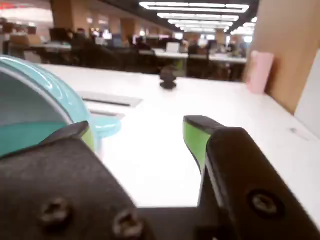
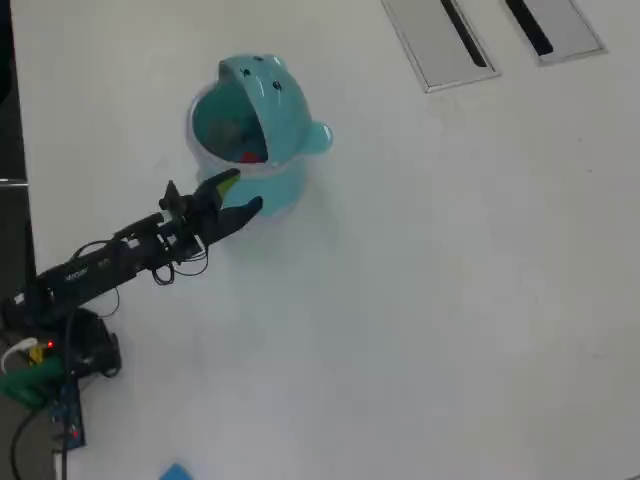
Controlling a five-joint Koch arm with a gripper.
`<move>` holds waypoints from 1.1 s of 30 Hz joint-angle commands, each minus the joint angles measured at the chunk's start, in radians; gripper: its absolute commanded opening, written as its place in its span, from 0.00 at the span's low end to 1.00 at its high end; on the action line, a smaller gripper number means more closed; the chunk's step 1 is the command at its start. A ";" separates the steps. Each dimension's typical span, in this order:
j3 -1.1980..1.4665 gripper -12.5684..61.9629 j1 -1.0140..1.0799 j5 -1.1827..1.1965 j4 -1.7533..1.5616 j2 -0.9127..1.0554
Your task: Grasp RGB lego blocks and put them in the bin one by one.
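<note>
The bin [image 2: 262,150] stands on the white table [image 2: 430,300], its animal-face flap tipped back so the mouth shows in the overhead view. Inside it a red block [image 2: 252,156] can be made out against the near inner wall; a paler shape beside it is too dim to name, and no yellow-green block can be picked out anywhere. In the wrist view only a curved slice of the bin [image 1: 35,100] shows at the left edge, cut off by the frame and partly masked by the dark gripper body.

The gripper [image 2: 240,190] hangs at the bin's near rim, its jaws spread apart with nothing between them; in the wrist view its green-lined fingers [image 1: 195,137] frame bare tabletop. Whether the tips touch the bin's wall cannot be told.

Well away from the bin, at the overhead view's bottom edge, a small light blue thing [image 2: 175,472] is half cut off, so its shape is unclear. Far beyond the bin, two grey slotted panels [image 2: 440,40] are set into the table. The wrist view also shows a blurred dark object [image 1: 168,80] and a pink item [image 1: 261,72] past the bin.
</note>
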 commanded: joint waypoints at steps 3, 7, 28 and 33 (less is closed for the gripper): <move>-0.012 0.63 0.014 0.028 -0.057 0.087; 0.029 0.63 0.014 0.029 -0.031 0.150; 0.291 0.64 0.364 0.072 0.006 0.360; 0.383 0.62 0.433 0.080 -0.044 0.402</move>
